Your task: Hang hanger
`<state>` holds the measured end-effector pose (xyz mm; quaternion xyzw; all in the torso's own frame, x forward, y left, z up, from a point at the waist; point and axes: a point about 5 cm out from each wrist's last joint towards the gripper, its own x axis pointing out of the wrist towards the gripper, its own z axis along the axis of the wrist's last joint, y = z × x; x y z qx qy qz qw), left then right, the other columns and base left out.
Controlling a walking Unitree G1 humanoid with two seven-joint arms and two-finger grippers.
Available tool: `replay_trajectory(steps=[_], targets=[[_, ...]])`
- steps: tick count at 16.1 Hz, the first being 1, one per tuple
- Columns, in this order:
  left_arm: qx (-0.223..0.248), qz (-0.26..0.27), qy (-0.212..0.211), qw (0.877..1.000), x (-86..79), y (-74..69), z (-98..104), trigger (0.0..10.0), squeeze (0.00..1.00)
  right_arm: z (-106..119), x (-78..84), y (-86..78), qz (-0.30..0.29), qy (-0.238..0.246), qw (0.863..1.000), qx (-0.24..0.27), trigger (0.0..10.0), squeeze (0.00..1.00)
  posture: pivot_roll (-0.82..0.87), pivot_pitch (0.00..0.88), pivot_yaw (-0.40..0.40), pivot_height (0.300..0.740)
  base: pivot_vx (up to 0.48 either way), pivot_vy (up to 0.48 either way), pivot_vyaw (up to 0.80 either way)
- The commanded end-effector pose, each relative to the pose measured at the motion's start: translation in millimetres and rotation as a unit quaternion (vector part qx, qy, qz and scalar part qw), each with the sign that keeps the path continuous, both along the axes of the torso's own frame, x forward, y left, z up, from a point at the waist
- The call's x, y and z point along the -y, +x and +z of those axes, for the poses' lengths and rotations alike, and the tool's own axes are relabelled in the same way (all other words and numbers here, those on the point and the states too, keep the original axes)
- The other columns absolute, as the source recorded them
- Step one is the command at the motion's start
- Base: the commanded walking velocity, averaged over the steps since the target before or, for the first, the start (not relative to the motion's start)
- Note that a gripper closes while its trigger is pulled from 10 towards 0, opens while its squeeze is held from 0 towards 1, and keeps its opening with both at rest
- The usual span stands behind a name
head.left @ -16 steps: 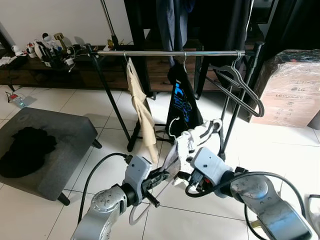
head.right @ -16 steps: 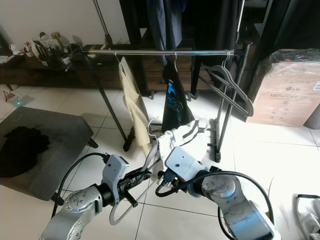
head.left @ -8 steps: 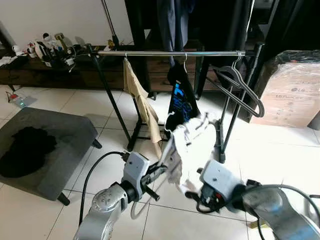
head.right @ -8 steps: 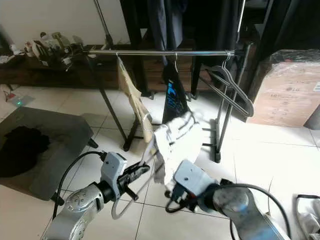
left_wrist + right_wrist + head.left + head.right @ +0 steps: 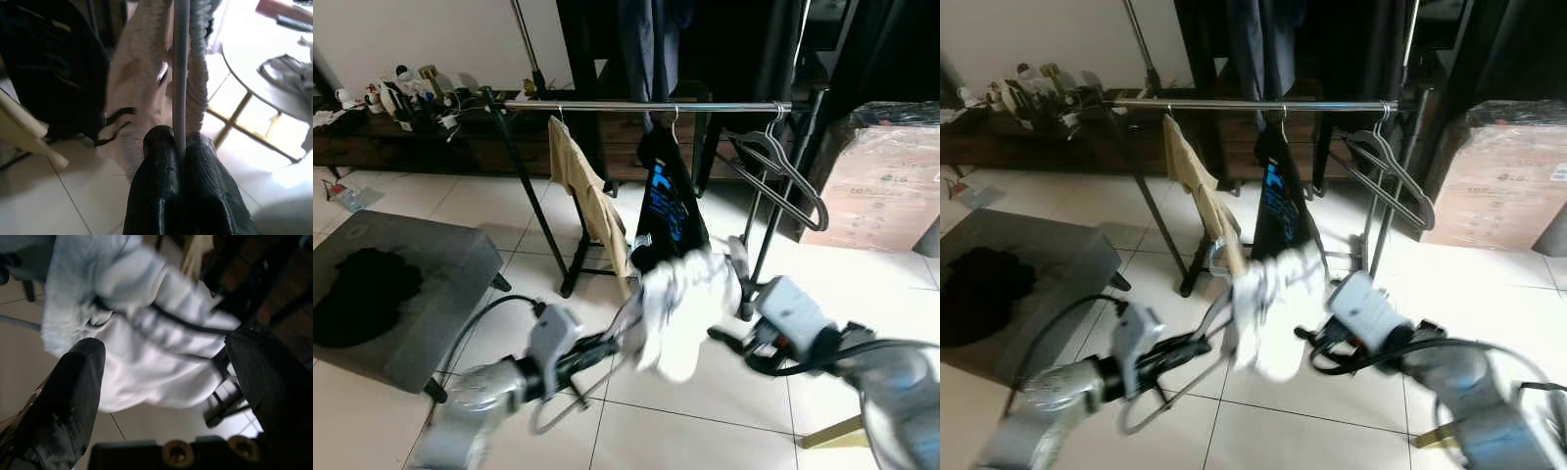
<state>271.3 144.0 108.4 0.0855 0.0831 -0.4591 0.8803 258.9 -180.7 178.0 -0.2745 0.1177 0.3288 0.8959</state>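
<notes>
Left gripper (image 5: 178, 147) clamped tight on hanger (image 5: 181, 68) wire, white garment (image 5: 690, 304) draped over it, held low, well below rail (image 5: 646, 104). Right gripper (image 5: 161, 367) spread wide, empty, near garment, probably steadying. Needs lifting to rail.

White tiled floor (image 5: 862, 264), white wall (image 5: 431, 34) behind. Low dark shelf (image 5: 372, 147) along it, cluttered; grey ottoman (image 5: 431, 284) at left. Wrapped cardboard box (image 5: 886, 181) at right.
</notes>
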Motion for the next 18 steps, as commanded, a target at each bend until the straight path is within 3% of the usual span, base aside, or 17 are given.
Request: replay_trajectory(steps=[1, 3, 5, 6, 9, 12, 15, 18], targets=[[-0.01, -0.034, 0.019, 0.999, -7.2, -5.4, -5.4, 10.0, 0.0, 6.1, 6.5, -1.3, 0.022, -0.005, 1.0, 0.002, 10.0, 0.0, -0.17, 0.13, 0.058, 0.74, 0.0, 0.0, 0.0], [-0.012, -0.055, 0.015, 0.998, -13.1, -3.9, -2.8, 10.0, 0.0, 11.0, 17.4, -3.2, 0.051, -0.012, 0.999, -0.009, 10.0, 0.0, -0.17, 0.134, 0.056, 0.74, 0.0, 0.0, 0.0], [-0.021, -0.112, 0.005, 0.994, -11.1, -6.6, -2.2, 10.0, 0.0, 4.8, 21.9, -14.2, 0.133, -0.044, 0.988, -0.061, 10.0, 0.0, -0.19, 0.132, 0.05, 0.74, 0.0, 0.0, 0.0], [-0.044, -0.18, 0.007, 0.983, -8.5, -15.3, -5.0, 10.0, 0.0, 3.1, 26.8, -14.4, 0.16, -0.058, 0.982, -0.085, 10.0, 0.0, -0.19, 0.135, 0.047, 0.74, 0.0, 0.0, 0.0], [-0.05, -0.258, 0.026, 0.964, -5.4, -22.4, -9.4, 10.0, 0.0, 4.2, 27.8, -15.5, 0.206, -0.085, 0.969, -0.109, 10.0, 0.0, -0.2, 0.144, 0.05, 0.74, 0.0, 0.0, 0.0], [-0.053, -0.288, 0.056, 0.955, -5.9, -20.8, -14.6, 10.0, 0.0, 16.2, 29.5, -13.4, 0.227, -0.092, 0.965, -0.097, 10.0, 0.0, -0.21, 0.143, 0.06, 0.74, 0.0, 0.0, 0.0], [-0.051, -0.294, 0.065, 0.952, -8.1, -16.9, -18.3, 10.0, 0.0, 21.9, 35.2, -14.4, 0.25, -0.103, 0.957, -0.107, 10.0, 0.0, -0.22, 0.14, 0.062, 0.74, 0.0, 0.0, 0.0], [-0.039, -0.298, 0.079, 0.95, -8.5, -12.5, -18.4, 10.0, 0.0, 13.7, 34.7, -26.8, 0.312, -0.112, 0.93, -0.161, 10.0, 0.0, -0.22, 0.143, 0.075, 0.74, 0.0, 0.0, 0.0]])
